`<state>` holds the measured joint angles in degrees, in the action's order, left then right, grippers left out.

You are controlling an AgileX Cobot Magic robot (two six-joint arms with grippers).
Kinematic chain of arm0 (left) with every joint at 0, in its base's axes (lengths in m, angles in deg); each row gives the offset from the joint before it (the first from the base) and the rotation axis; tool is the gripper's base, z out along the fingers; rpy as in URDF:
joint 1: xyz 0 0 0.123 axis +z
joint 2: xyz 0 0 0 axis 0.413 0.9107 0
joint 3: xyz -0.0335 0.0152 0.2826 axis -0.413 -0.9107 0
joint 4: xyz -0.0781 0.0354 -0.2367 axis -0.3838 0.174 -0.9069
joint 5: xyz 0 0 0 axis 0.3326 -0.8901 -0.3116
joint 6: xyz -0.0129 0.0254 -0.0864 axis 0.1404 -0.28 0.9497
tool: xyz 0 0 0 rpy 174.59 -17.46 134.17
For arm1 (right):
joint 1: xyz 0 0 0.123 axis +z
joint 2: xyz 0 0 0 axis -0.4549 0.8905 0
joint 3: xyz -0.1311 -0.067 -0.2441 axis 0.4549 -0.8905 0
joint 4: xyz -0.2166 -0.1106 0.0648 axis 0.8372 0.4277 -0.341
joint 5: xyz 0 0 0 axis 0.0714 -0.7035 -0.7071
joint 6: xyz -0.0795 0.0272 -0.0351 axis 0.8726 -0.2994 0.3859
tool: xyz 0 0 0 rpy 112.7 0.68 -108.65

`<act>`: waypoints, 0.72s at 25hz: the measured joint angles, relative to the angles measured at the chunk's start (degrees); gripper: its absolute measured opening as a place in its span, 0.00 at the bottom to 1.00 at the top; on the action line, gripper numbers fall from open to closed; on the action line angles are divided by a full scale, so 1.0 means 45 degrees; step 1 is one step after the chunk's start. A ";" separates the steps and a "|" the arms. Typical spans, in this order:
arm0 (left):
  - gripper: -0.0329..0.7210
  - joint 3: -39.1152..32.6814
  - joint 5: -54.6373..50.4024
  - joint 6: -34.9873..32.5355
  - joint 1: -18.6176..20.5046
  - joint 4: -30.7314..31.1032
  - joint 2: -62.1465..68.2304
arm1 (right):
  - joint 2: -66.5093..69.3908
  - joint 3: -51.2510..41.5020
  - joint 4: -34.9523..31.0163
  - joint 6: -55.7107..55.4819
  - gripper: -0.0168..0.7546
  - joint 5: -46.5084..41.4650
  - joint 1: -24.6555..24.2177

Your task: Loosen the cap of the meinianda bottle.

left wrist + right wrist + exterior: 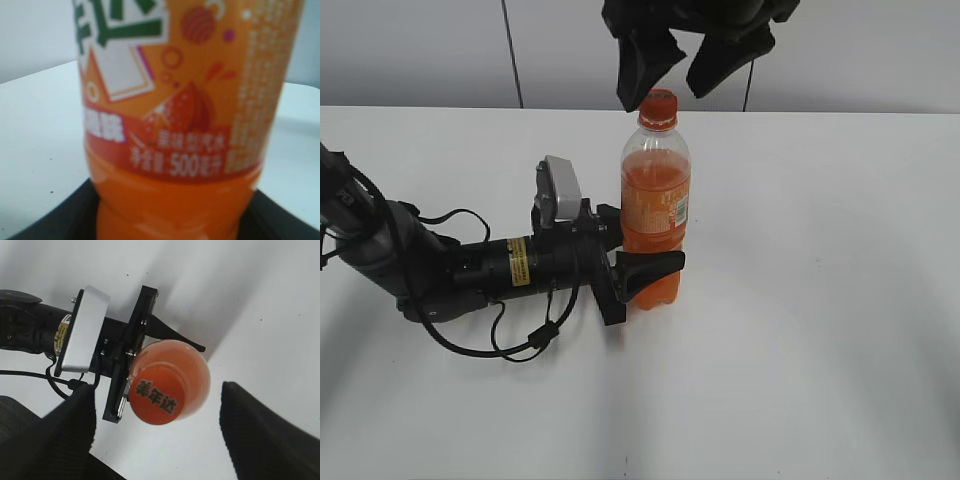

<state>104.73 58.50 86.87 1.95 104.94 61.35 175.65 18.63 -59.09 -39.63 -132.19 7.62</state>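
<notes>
The meinianda bottle [655, 205] stands upright on the white table, filled with orange liquid under an orange label. My left gripper [642, 248] is shut on its lower body from the left; black fingers [45, 222] flank the bottle [180, 115] low in the left wrist view. The orange cap [658, 108] sits on the neck. My right gripper [685, 75] hangs just above it, open, with a finger on each side. From above, the cap [157, 395] shows dark characters and lies between the wide-apart fingers [70, 432], touching neither.
My left arm [470, 265] lies low across the table's left side, with cables looping beside it. A grey wall [420, 50] runs behind the table's far edge. Bare white tabletop [820, 300] spreads to the right and front of the bottle.
</notes>
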 joint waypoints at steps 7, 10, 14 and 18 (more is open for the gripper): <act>0.57 0.0000 0.0000 0.0000 0.0000 0.0000 0.0000 | 0.0072 0.0000 0.0045 0.0041 0.75 0.0000 0.0000; 0.57 0.0000 0.0000 0.0000 0.0000 0.0000 0.0000 | 0.0086 0.0000 0.0045 0.0065 0.75 0.0000 0.0000; 0.57 0.0000 0.0000 0.0000 0.0000 0.0010 0.0000 | 0.0192 0.0000 0.0045 0.0078 0.75 0.0000 0.0000; 0.57 0.0000 0.0000 0.0000 0.0000 0.0010 0.0000 | 0.0351 0.0000 0.0045 0.0091 0.75 0.0000 0.0000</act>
<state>104.73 58.50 86.87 1.95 104.99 61.35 177.23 18.63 -58.89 -39.22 -132.19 7.62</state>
